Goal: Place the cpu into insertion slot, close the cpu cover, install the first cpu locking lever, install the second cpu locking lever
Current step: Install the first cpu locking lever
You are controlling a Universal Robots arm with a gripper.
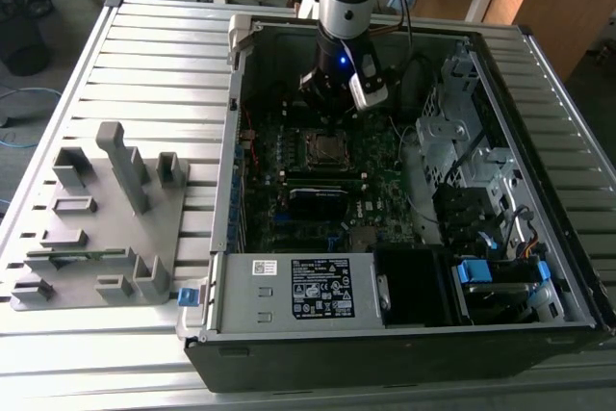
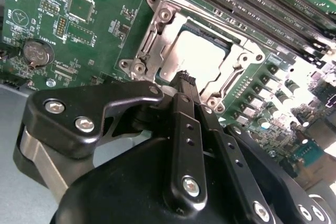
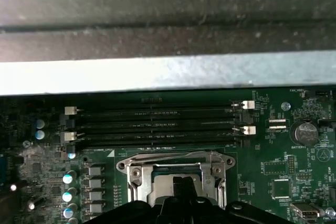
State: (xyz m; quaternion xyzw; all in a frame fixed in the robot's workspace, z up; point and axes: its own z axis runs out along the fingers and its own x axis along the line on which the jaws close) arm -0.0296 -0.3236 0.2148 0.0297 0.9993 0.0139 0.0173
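Your inventory, operator:
Case: open on slatted table, grey fixture beside it.
Motherboard: green, inside case.
Gripper: over socket, fingers pressed together, nothing held.
Cover: down over socket.
Cpu: seated in slot, visible through cover window.

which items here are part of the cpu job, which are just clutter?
Job:
cpu, seated in the socket
cpu cover, down around it
pincer, at the socket's edge

Clutter:
memory slots
coin battery
grey fixture tray
power supply
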